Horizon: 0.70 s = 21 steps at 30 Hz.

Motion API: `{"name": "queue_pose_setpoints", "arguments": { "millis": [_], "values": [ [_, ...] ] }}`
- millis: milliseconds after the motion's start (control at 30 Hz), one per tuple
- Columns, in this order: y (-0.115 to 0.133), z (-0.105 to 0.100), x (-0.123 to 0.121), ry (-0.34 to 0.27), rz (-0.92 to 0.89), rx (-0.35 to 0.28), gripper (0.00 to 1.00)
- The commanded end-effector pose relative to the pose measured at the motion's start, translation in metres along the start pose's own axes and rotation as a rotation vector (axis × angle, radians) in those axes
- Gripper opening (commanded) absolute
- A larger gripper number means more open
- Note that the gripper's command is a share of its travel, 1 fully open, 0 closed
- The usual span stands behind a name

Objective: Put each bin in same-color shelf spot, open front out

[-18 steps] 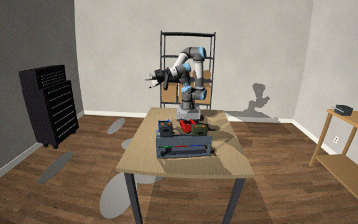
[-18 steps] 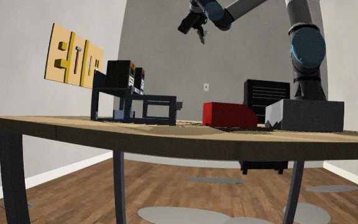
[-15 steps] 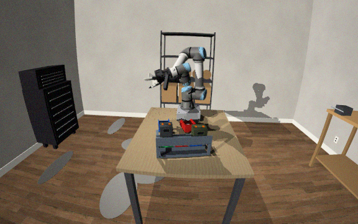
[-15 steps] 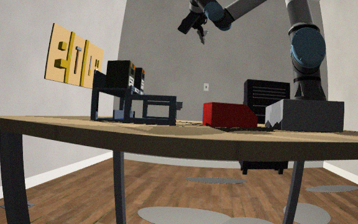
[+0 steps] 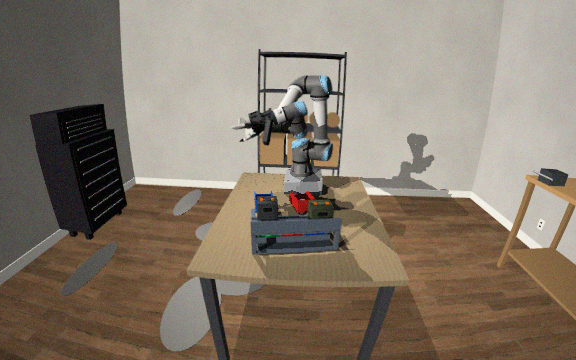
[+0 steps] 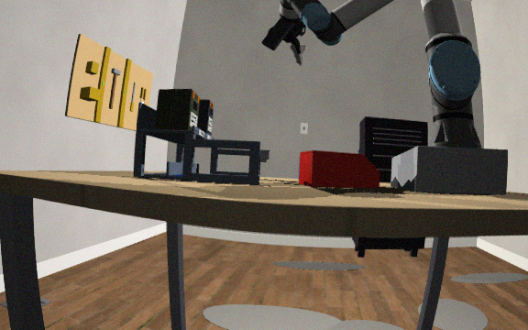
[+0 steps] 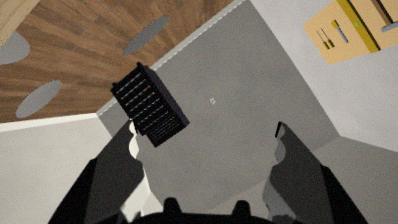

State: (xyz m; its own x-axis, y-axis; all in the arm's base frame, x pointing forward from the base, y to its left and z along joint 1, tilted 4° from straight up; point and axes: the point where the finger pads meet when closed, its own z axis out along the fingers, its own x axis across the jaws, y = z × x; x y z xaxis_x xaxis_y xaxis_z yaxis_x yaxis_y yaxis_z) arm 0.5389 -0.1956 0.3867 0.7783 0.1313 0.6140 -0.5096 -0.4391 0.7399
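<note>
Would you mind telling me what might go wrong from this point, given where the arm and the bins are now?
1. The open, empty gripper is high off to the side of the table; its descent to the red bin passes close to the arm's base.
2. The shelf opening looks low, so the bin may catch on the top board unless tilted.
3. Tilting could spill the bin's parts.

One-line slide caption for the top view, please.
Open, empty gripper raised high beside the table; red bin sits behind the shelf, not yet placed.
</note>
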Motion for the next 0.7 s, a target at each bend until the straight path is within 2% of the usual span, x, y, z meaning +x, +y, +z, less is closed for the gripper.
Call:
{"name": "queue_pose_setpoints", "arguments": {
  "millis": [0,500,667],
  "values": [
    [0.000,0.000,0.000,0.001,0.001,0.000,1.00],
    [-0.008,-0.001,0.001,0.003,0.032,0.029,1.00],
    [-0.018,-0.001,0.002,0.005,0.068,0.064,1.00]
  ]
}}
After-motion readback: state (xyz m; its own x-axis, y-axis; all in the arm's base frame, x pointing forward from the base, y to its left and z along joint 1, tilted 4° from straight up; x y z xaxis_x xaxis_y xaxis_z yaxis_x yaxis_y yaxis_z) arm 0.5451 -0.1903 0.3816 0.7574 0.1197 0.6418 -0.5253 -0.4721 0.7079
